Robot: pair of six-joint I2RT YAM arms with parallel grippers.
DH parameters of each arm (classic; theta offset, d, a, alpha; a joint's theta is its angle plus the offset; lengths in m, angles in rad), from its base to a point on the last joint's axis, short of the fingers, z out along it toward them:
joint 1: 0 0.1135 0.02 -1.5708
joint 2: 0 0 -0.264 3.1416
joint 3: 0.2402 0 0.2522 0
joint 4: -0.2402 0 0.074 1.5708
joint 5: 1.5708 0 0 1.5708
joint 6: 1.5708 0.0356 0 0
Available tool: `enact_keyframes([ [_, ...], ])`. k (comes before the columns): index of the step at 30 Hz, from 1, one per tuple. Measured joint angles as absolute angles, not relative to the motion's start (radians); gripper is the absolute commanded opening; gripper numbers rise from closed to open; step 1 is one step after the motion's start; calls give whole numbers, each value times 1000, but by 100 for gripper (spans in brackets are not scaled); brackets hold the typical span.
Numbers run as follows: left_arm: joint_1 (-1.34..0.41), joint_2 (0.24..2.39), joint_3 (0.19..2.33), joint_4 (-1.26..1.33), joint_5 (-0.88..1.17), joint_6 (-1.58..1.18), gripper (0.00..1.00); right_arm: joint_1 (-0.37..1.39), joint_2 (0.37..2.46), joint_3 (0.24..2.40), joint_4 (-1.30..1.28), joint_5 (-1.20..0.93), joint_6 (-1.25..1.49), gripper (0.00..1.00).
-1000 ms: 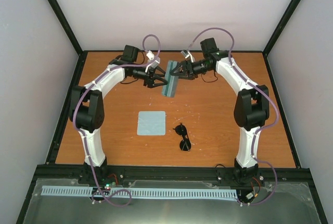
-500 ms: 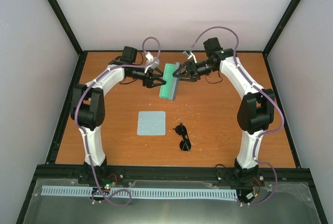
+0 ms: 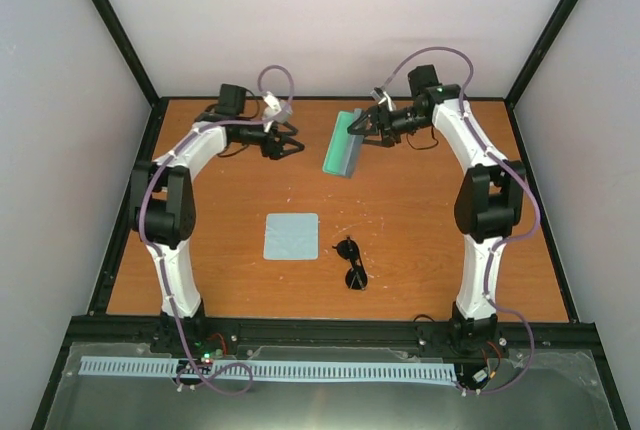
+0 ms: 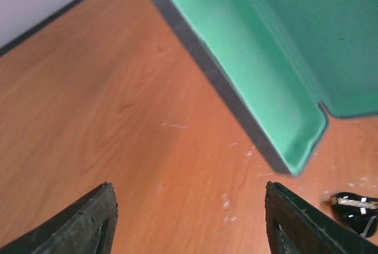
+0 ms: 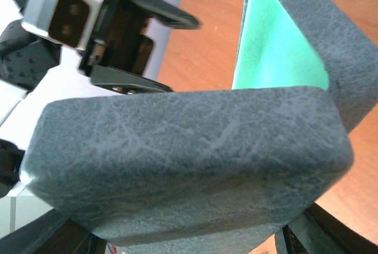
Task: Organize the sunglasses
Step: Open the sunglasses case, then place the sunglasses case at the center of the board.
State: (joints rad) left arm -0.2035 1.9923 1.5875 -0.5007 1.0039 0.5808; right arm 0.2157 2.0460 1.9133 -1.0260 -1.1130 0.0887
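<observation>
At the back of the bench (image 3: 440, 220), one case (image 3: 340, 152) pinched by right hand (image 3: 354, 134), left hand (image 3: 295, 146) spread nearby; one sunglasses (image 3: 351, 262), one cloth (image 3: 291, 236) mid-bench.

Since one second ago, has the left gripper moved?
Yes. The left gripper has let go of the case and drawn back left and toward the far wall, judged against the unmoved cloth.
</observation>
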Motion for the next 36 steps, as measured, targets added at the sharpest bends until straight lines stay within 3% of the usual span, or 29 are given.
enact_keyframes([
  [6,-90,1972,1566,-481,954,583,63,184,2235,2037,-1032,-1118,113,3],
  [11,-97,1972,1555,-502,937,637,61,200,2364,2053,-1062,-1080,121,3],
  [20,-109,1977,1555,-542,934,675,61,221,2392,1999,-979,-1043,244,4],
  [32,-109,1977,1547,-548,943,677,61,220,2410,1992,-988,-1028,252,21],
  [36,-109,1977,1543,-548,949,677,61,223,2411,1977,-992,-1026,256,32],
])
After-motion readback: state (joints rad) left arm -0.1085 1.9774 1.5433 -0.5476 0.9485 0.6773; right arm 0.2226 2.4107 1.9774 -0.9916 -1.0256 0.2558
